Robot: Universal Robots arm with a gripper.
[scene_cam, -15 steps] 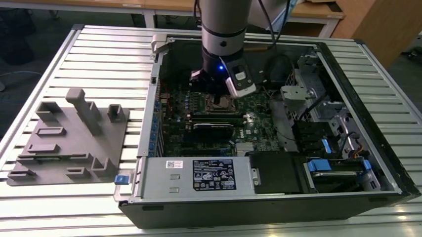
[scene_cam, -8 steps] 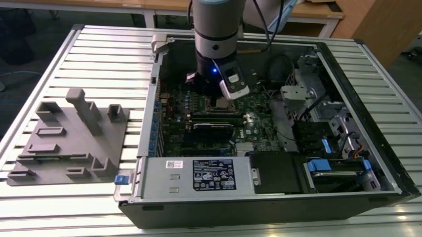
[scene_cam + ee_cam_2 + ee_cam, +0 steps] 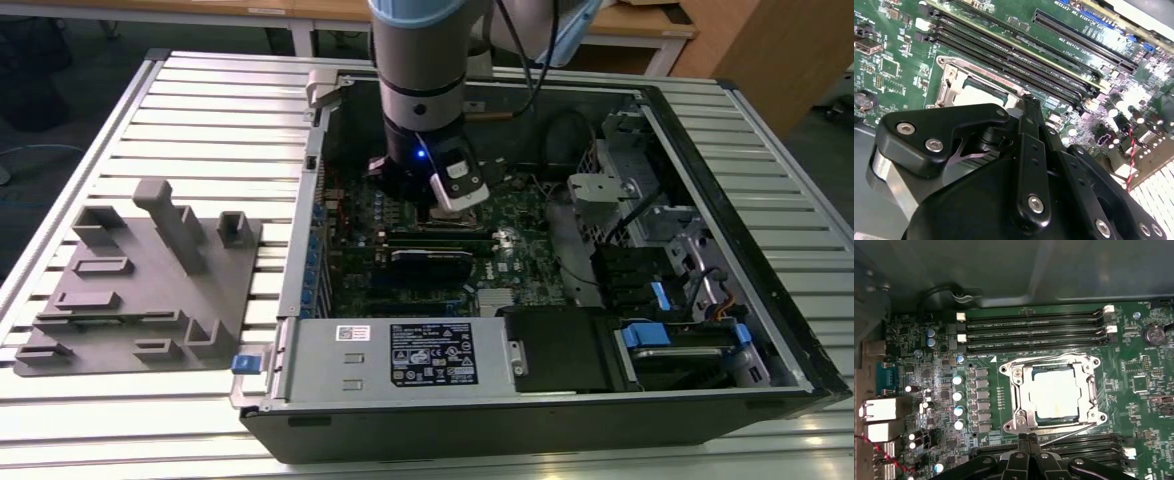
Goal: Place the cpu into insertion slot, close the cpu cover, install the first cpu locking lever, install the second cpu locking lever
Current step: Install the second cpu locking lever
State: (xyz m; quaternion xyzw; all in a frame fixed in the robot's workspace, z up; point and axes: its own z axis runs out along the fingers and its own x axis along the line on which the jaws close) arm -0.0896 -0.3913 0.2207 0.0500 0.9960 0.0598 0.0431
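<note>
The cpu (image 3: 1055,394) sits flat in its socket on the green motherboard (image 3: 924,330), pale metal top showing through the window of the cpu cover (image 3: 1090,390), which lies closed down over it as a shiny frame. In the second wrist view the same cover (image 3: 951,87) shows just past my linkage. A thin locking lever (image 3: 1066,431) runs along the socket edge nearest me; whether it is hooked I cannot tell.

My end effector (image 3: 1027,437) hangs low, right at that edge of the socket, fingers drawn together to a narrow closed tip, holding nothing that I can see. In the exterior view my end effector (image 3: 454,205) is down inside the open computer case (image 3: 747,400).

Handling guess: chip is light, stiff, fragile underneath, best left alone now. Cover is thin springy metal. Lever is a stiff slim wire, slippery; push it near its free end, not the hinge.

Around: memory slots (image 3: 1034,327) on the far side of the socket, more slots close under my fingers, a row of capacitors (image 3: 957,396) beside the socket. Tight clearance there. Power supply box (image 3: 400,355) and grey fixture block (image 3: 140,275) on the slatted worktop (image 3: 200,100) are close together.
</note>
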